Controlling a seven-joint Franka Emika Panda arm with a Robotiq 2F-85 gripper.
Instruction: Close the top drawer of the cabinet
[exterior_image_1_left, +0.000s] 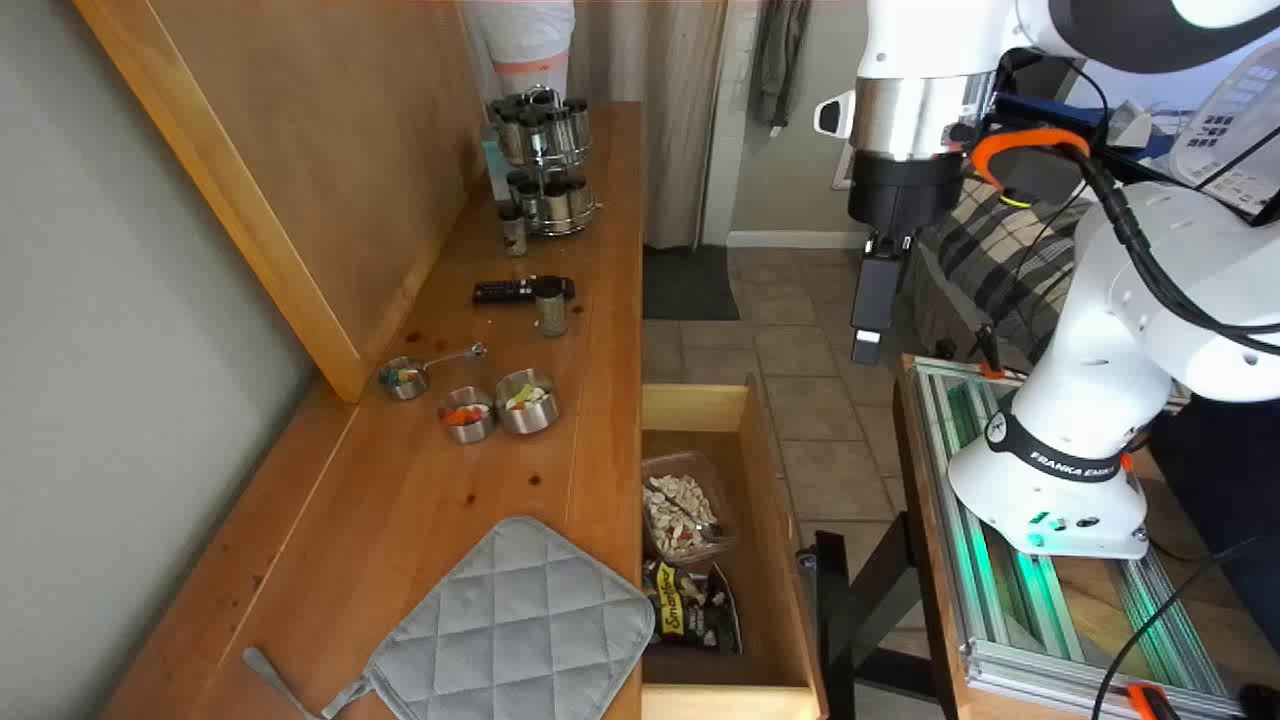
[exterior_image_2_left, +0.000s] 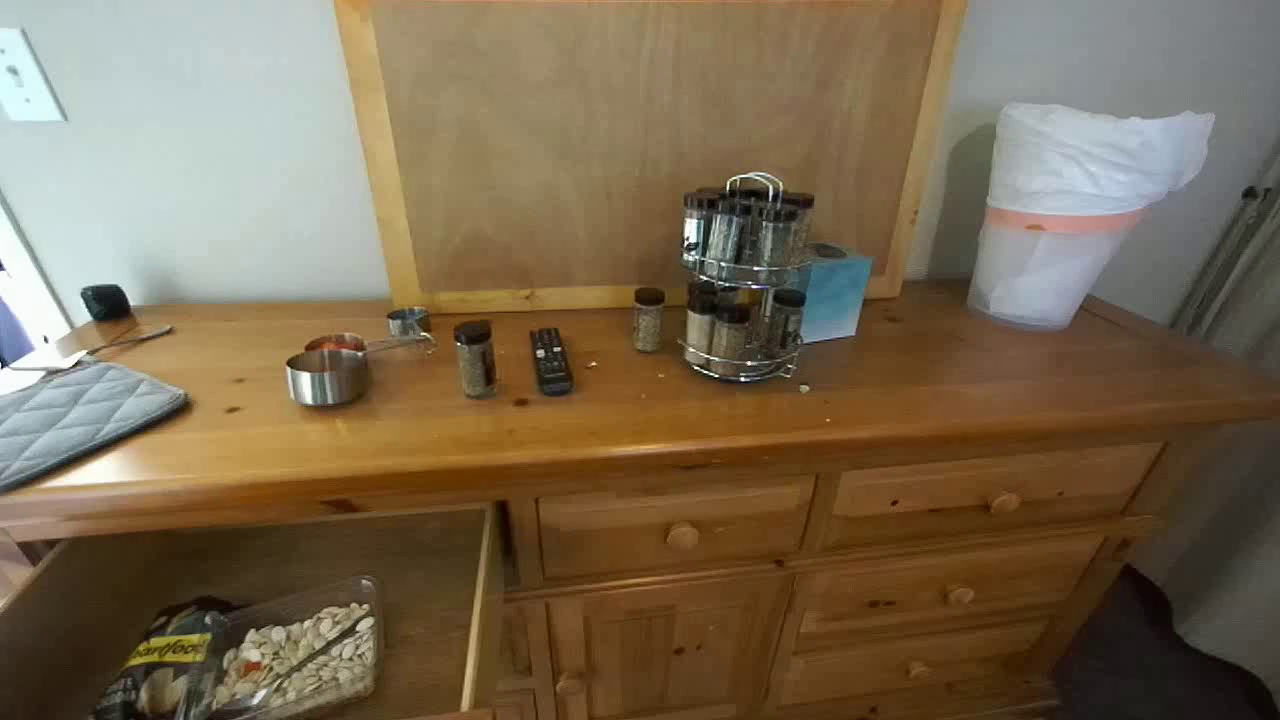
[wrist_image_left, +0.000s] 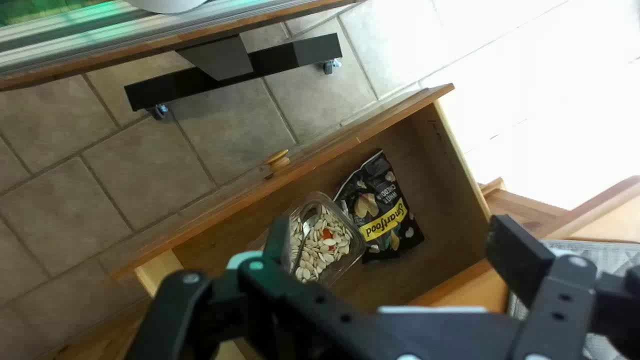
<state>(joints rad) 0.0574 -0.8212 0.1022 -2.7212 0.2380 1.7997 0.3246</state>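
Note:
The wooden cabinet (exterior_image_1_left: 590, 460) has its top drawer (exterior_image_1_left: 785, 560) pulled out; it also shows open in an exterior view (exterior_image_2_left: 482, 620) and in the wrist view (wrist_image_left: 320, 160). The drawer's round knob (wrist_image_left: 277, 159) is on its front, facing the robot. Inside lie a clear tub of seeds (wrist_image_left: 325, 240) and a black Smartfood bag (wrist_image_left: 385, 210). My gripper (exterior_image_1_left: 868, 335) points down above the floor, higher than the drawer and apart from it. In the wrist view its fingers (wrist_image_left: 395, 245) are spread wide with nothing between them.
On the cabinet top are a grey pot holder (exterior_image_1_left: 520, 620), metal measuring cups (exterior_image_2_left: 328, 378), a spice jar (exterior_image_2_left: 475, 360), a remote (exterior_image_2_left: 551, 362), a spice rack (exterior_image_2_left: 740, 290) and a bin (exterior_image_2_left: 1040, 260). The robot's table (exterior_image_1_left: 925, 560) with a black foot (wrist_image_left: 225, 70) stands opposite the drawer front.

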